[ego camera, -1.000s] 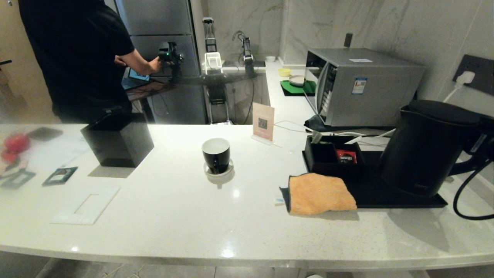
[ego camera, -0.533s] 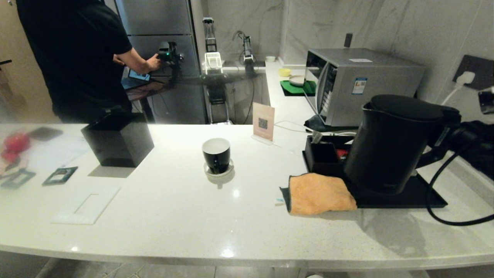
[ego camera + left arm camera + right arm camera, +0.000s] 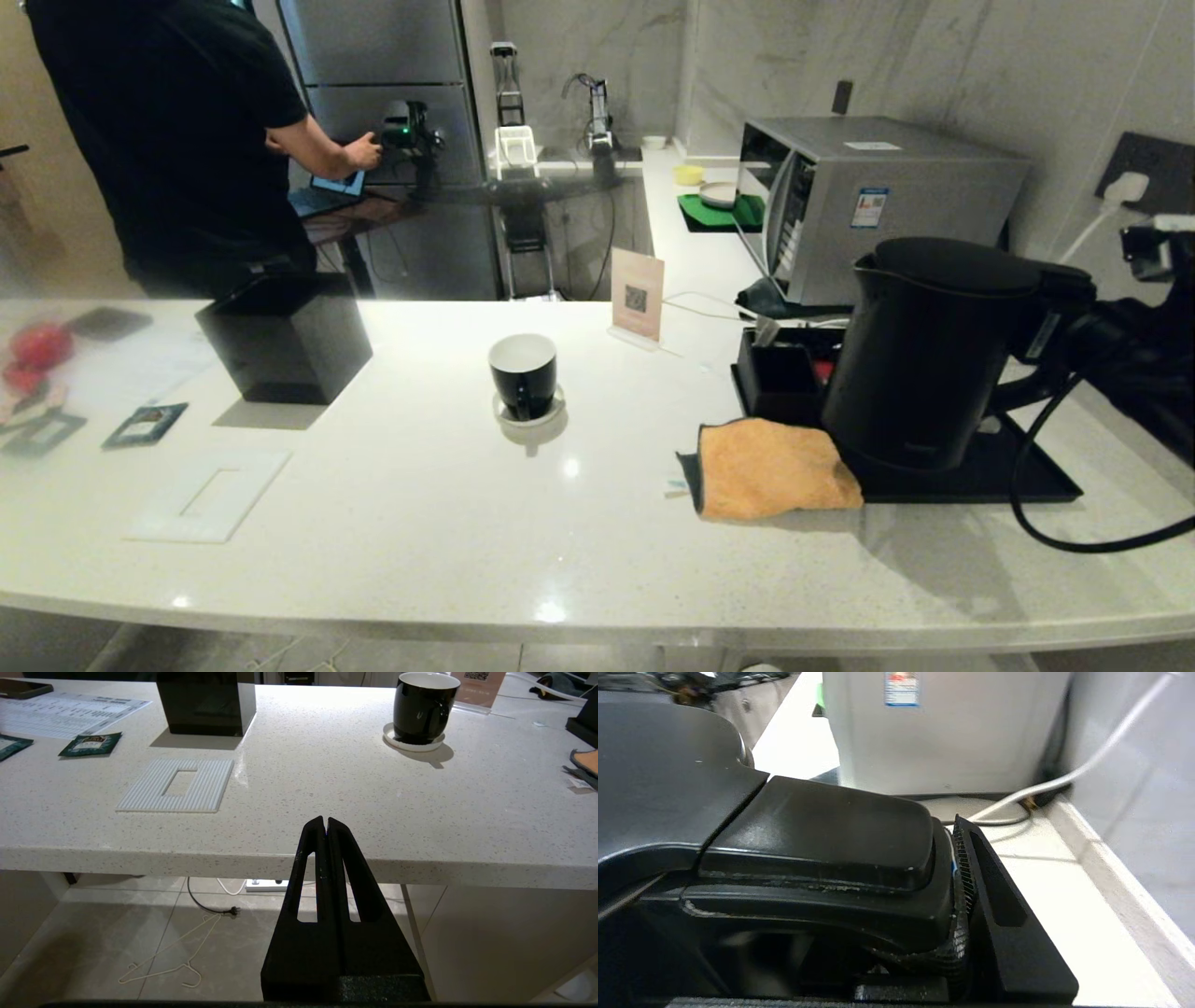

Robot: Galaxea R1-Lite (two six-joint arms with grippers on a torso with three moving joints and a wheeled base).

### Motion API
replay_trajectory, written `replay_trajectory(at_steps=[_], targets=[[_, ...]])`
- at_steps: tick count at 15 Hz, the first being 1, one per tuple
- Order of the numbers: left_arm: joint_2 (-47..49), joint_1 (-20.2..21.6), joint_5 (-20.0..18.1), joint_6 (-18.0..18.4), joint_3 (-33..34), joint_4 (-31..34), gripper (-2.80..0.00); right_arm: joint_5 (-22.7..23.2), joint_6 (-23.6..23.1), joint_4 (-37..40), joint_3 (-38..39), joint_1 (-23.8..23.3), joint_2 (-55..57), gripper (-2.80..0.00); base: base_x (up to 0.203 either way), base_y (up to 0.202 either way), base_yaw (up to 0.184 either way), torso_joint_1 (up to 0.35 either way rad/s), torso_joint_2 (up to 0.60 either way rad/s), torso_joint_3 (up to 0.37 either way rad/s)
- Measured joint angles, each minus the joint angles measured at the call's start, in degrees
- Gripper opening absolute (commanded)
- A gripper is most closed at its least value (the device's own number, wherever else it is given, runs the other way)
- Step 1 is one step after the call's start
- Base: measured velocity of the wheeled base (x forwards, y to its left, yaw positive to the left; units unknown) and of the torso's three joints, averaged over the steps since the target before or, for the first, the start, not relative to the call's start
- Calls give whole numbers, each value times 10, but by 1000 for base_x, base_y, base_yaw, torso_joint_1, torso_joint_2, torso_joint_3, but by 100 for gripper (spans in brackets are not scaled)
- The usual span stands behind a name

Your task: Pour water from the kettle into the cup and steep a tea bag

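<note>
Jaws clamped, our right gripper point(image 3: 957, 891) held the kettle point(image 3: 924, 350) by its handle at right of frame; we judged it should travel level toward the centred cup point(image 3: 523, 373). Left gripper point(image 3: 325, 823) sat closed.

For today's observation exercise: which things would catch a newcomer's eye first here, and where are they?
The large black kettle, held by its handle in the right gripper, hangs over the black tray at the counter's right. The black cup sits mid-counter on its white saucer. An orange cloth lies beside the tray.
</note>
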Motion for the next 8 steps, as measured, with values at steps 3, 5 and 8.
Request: replay_trajectory(at_steps=[3,5,8], targets=[[0,0,0,0,0,0,-280,-1,0,-2,0,1,-1,-280,0,0,0,0,0,0],[0,0,0,0,0,0,-280,-1,1,-4,-4,0,-2,-280,0,0,0,0,0,0],[0,0,0,0,0,0,-280,-3,0,-2,-4,-1,-4,-280,0,0,0,0,0,0]])
